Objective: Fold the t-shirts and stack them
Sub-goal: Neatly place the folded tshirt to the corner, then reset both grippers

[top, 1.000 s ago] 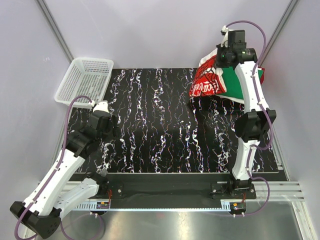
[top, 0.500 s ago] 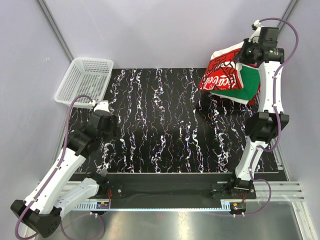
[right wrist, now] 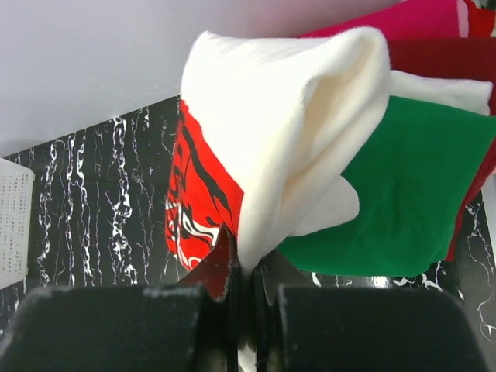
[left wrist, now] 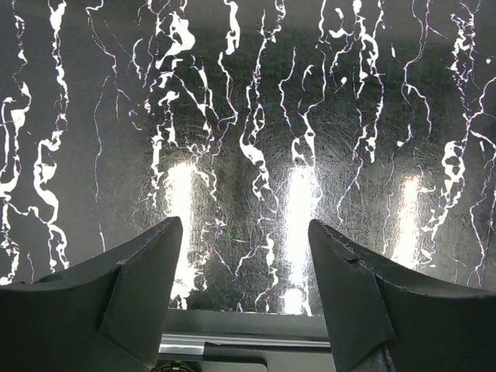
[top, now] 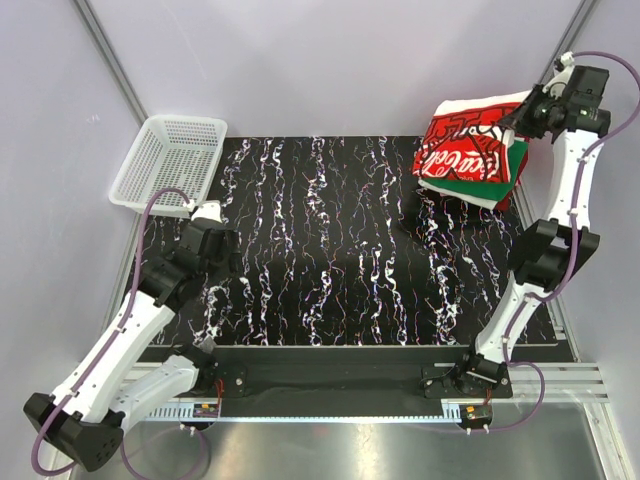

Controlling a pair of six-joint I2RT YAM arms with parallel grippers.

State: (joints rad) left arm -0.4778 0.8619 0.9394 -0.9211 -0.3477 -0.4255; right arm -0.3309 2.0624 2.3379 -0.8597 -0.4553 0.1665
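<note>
Evidently the right gripper [right wrist: 246, 288], clamped on the cream t-shirt [right wrist: 287, 132], is holding it over the far-right-corner stack [right wrist: 418, 178], the left gripper [left wrist: 244, 225] idling open.

You are looking at a white mesh basket [top: 168, 160] sitting at ten o'clock, by the far corner of a black mat [top: 330, 240] veined with white, lamp glare streaking it in the left wrist view, pale walls [top: 320, 60] standing at twelve, a metal rail [top: 340, 400] running along six o'clock

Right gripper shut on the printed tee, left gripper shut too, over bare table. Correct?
No: the left gripper is open, jaws apart over the table, per the left wrist view. The right gripper is shut on the printed tee.
</note>
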